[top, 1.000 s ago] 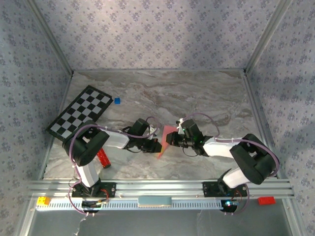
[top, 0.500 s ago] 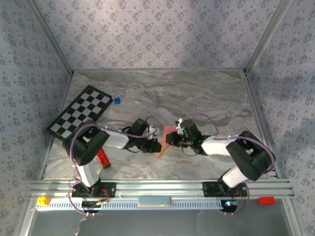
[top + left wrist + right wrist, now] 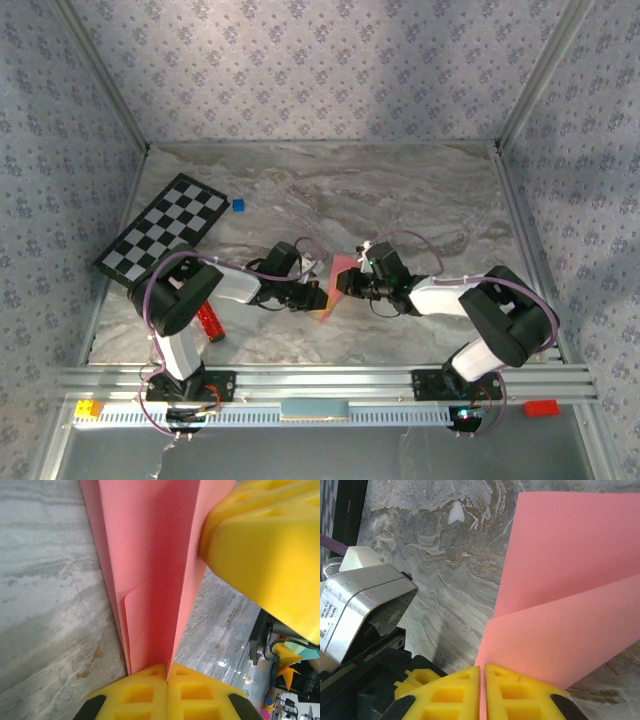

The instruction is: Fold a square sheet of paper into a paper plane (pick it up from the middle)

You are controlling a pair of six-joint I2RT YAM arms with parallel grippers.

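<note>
The pink paper (image 3: 337, 284) is folded into a narrow wedge with a centre crease and is held just above the marble table between both arms. My left gripper (image 3: 316, 296) is shut on its lower end; in the left wrist view the paper (image 3: 150, 570) runs up from the closed yellow pads (image 3: 167, 672). From the other side, my right gripper (image 3: 351, 283) is shut on one flap. In the right wrist view that flap (image 3: 560, 580) enters between the closed pads (image 3: 482, 672). One right finger (image 3: 265, 545) presses the paper in the left wrist view.
A black-and-white checkerboard (image 3: 165, 228) lies at the far left with a tiny blue cube (image 3: 238, 205) beside it. A red glittery bar (image 3: 209, 322) lies by the left arm. Small yellow (image 3: 87, 408) and red (image 3: 540, 407) bricks sit on the front rail.
The right arm's elbow has drawn slightly left and inward. Both grippers and the paper have stayed almost in place.
</note>
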